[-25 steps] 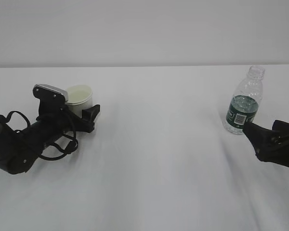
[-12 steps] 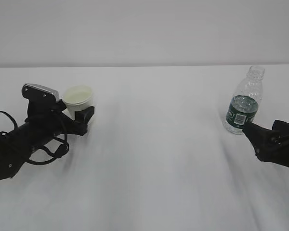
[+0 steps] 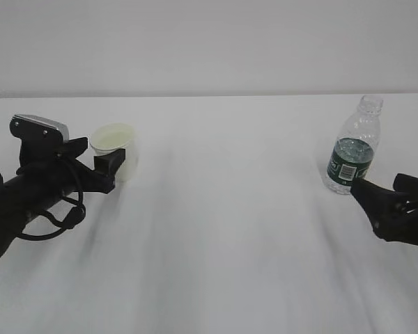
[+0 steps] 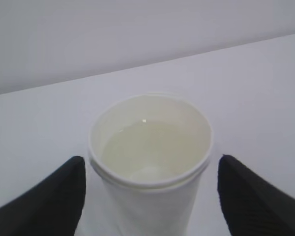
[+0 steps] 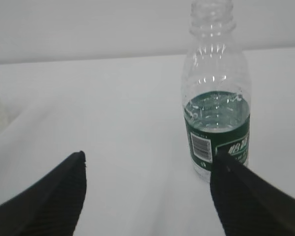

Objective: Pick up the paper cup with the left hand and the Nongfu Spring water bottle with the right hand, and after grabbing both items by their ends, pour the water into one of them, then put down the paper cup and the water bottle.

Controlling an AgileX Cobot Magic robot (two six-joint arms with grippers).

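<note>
Task status, L to R. Far L: left hand [image 3: 106, 165] low on bench [image 3: 223, 229], jaws spread wide, one finger each side of paper cup [image 3: 115, 147], clear gaps both sides in wrist view; no pinch. Cup upright on bench, rolled rim up; holds water [image 4: 152, 150], roughly two-thirds full by wrist view. Judged: pour done, cup set down, release made or underway on L side.

Middle of bench bare, nothing between the two items.

R side: Nongfu Spring water bottle [image 3: 353, 147] upright on bench, no cap, some water left, level at top of green label. Right hand [image 3: 383, 202] low, just near side of bottle, jaws spread; R finger overlaps bottle's lower edge in wrist view, contact cannot tell. Not gripped, bottle off-centre between jaws. Judged: bottle also put down; only withdrawal of both arms left, if that.

Surface: white bench, matte, soft faint shadows, no spill visible. Room: plain pale grey-white wall behind, nothing else in view.
</note>
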